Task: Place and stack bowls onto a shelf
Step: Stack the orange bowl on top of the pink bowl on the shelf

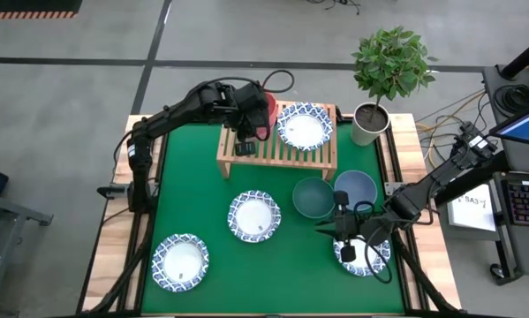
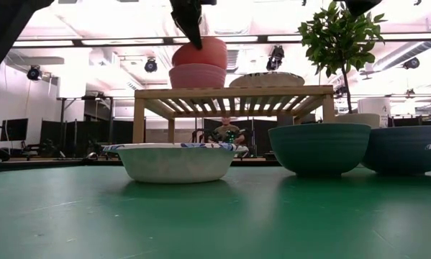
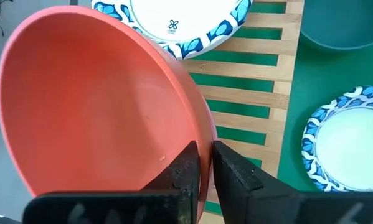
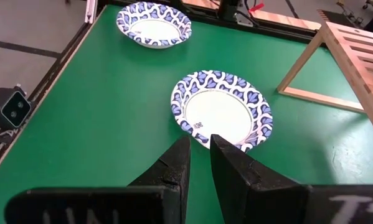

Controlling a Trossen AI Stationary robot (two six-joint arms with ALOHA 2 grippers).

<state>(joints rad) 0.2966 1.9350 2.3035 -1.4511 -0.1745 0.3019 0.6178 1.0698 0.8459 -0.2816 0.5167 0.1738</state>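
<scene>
Left pincer [image 3: 203, 163] pinching the red bowl [image 3: 93, 106] rim, bowl tilted in the pink bowl [image 2: 198, 75] on the shelf [image 1: 277, 152]. Right pincer [image 4: 198, 155] above bench [image 4: 111, 124], fingers nearly together, apparently empty.

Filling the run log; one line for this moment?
left gripper: jaws pinching red bowl rim over pink bowl on shelf | right gripper: waiting

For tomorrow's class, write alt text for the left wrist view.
The left gripper pinches the rim of a tilted red bowl above the slatted wooden shelf. A blue-patterned white bowl sits on the shelf.
</scene>
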